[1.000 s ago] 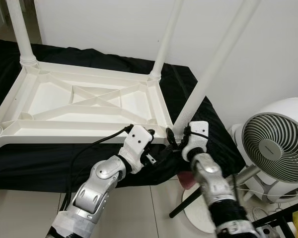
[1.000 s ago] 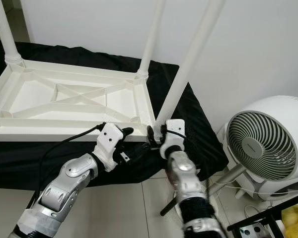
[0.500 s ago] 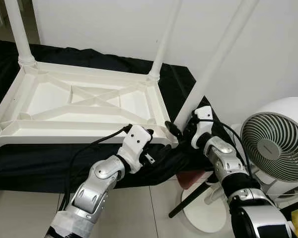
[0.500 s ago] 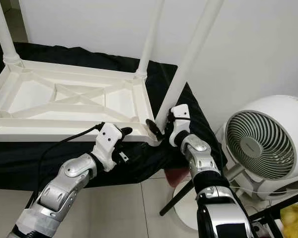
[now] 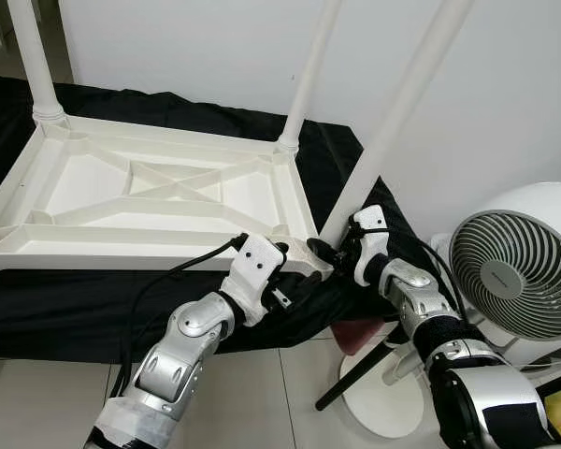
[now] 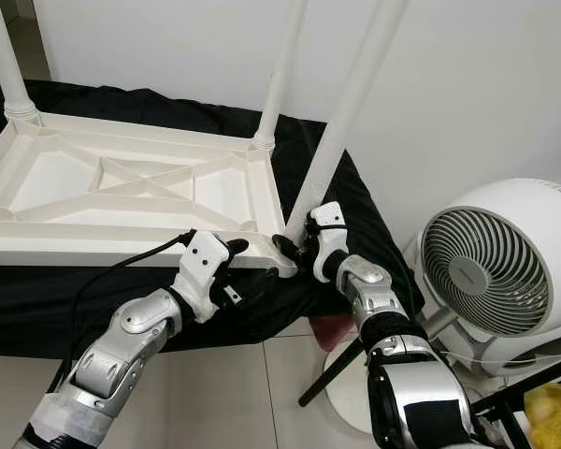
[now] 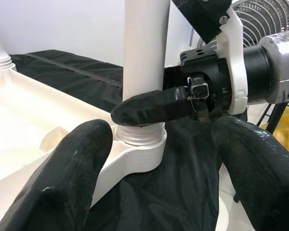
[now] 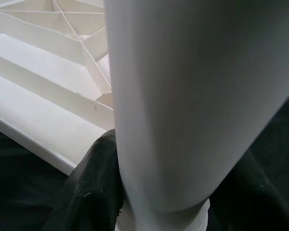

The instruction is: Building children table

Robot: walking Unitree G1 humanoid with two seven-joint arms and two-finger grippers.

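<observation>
Since a second ago the right gripper (image 5: 341,251) has come round from in front of the near corner to the right side of the leaning table leg (image 5: 393,110), and the leg now tilts a little less steeply; the left gripper (image 5: 290,281) has hardly shifted.

The white table top (image 5: 159,201) lies upside down on a black cloth (image 5: 65,299), ribbed underside facing up, its long axis running left to right. Two legs stand upright in the far corner sockets, one at the far left (image 5: 30,56) and one at the far right (image 5: 309,79). The leaning table leg sits with its lower end in the near right corner socket (image 7: 139,142), its long axis rising up and to the right.

The right gripper is clamped on the base of that leg, just above the socket: in the right wrist view the leg (image 8: 192,96) fills the gap between the two black fingers (image 8: 94,187), which press against it on either side. The left gripper is just in front of the same corner with its fingers (image 7: 62,178) spread wide apart, touching nothing; the socket and the leg's base lie between them but further off.

A white fan (image 5: 519,271) stands on the floor to the right. No writing can be read anywhere.
</observation>
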